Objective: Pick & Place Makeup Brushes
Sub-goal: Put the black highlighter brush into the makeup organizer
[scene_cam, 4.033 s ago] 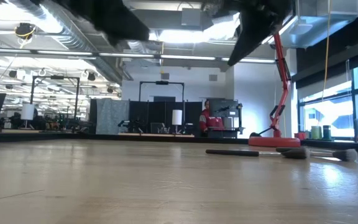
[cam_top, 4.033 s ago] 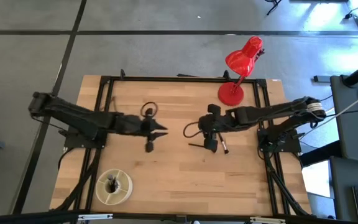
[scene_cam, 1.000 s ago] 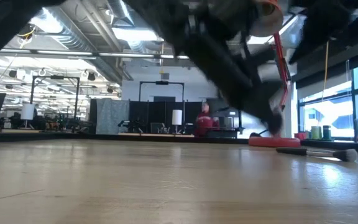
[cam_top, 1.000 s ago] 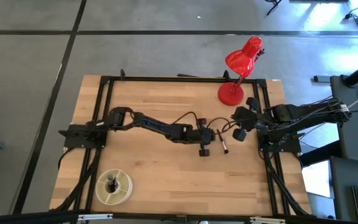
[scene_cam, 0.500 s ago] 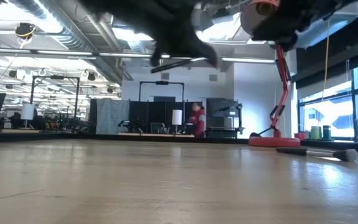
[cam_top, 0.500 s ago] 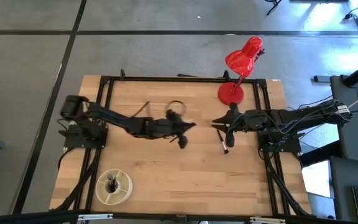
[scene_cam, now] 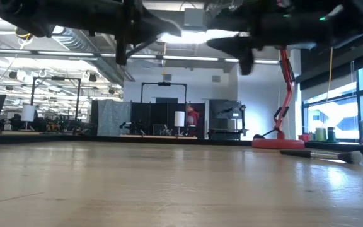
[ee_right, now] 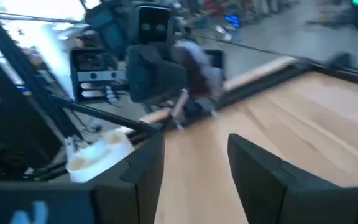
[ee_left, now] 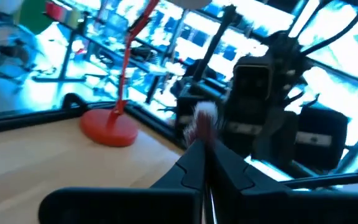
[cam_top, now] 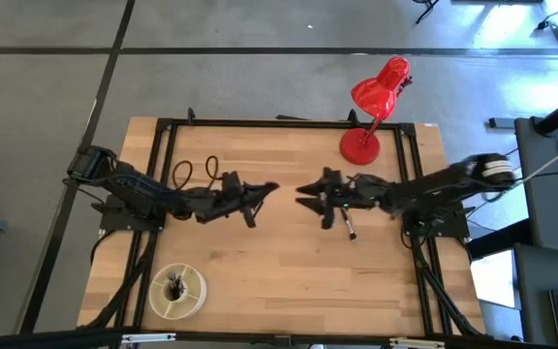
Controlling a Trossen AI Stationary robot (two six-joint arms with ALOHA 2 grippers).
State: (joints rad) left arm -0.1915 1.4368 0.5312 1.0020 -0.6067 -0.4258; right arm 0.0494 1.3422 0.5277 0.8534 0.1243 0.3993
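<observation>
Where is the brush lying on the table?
In the high view the brush lies on the table's right half, under the right pincer, below the red lamp.

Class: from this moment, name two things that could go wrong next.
1. The left gripper and the open right gripper face each other closely above the table; they could collide.
2. The brush pinched in the left gripper could slip out, far from the cup.

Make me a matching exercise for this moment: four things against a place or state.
Things:
1 left tool
2 right tool
3 red lamp
4 pale round holder

Place or state:
a open, empty
b table's lower-left corner in the high view
c shut on a makeup brush
d table's upper right in the high view

Pairs: 1-c, 2-a, 3-d, 4-b.
</observation>
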